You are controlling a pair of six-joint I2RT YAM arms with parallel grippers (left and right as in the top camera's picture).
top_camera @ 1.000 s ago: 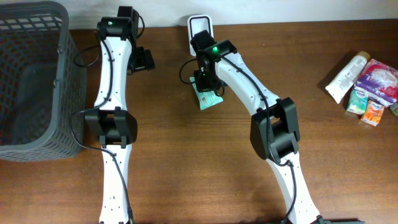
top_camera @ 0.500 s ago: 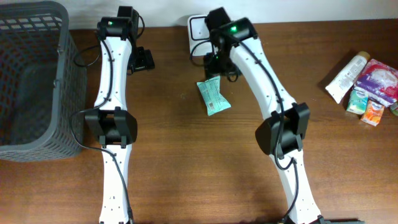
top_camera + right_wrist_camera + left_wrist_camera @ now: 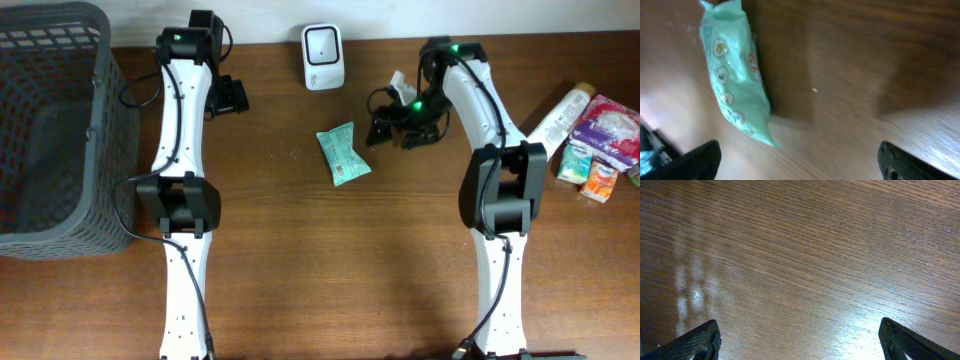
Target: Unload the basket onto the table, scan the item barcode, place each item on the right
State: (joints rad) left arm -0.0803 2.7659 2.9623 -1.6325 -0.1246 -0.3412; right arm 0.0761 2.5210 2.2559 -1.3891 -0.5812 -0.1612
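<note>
Overhead, the green packet [image 3: 343,154] lies flat and slanted on the tabletop [image 3: 300,260], near the middle. It sits in front of the white barcode scanner [image 3: 323,44], which stands at the far edge, and the two are apart. The right gripper [image 3: 383,130] hangs just to the packet's right, pointed toward it and not touching it. From the right wrist view, its fingers [image 3: 695,160] stand wide apart with nothing between them. The packet lies beyond them to the upper left, printed side up, on bare wood.

The left gripper [image 3: 232,97] sits near the far edge, between the dark basket [image 3: 50,130] and the scanner. The left wrist view shows its fingers spread wide over bare wood, holding nothing. At the far right, a white tube [image 3: 556,124] and several small colourful packs [image 3: 600,150] lie close together.
</note>
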